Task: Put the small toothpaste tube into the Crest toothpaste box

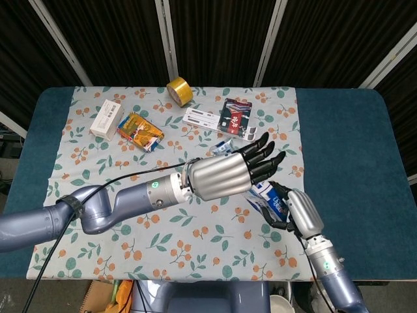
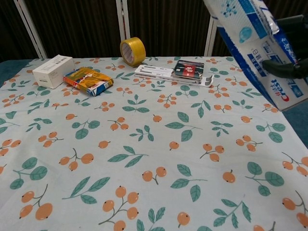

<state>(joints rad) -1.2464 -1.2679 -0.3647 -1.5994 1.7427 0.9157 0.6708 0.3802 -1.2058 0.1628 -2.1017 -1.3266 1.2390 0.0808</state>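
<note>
One Crest toothpaste box (image 2: 260, 45), two hands, one tape roll (image 1: 178, 90)

Crest box (image 2: 255, 48) held tilted in the air at upper right, dark fingers (image 2: 284, 67) pressed against its side. On the floral cloth (image 2: 144, 159): white box (image 2: 53, 70), colourful packet (image 2: 87, 80) just beside it, yellow tape roll (image 2: 133, 51), white pack (image 2: 174, 73).

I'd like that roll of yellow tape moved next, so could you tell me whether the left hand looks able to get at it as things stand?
Probably yes: the yellow tape stands alone near the cloth's far edge, nothing over it. The left hand is at the Crest box and would have to pull away first.
</note>
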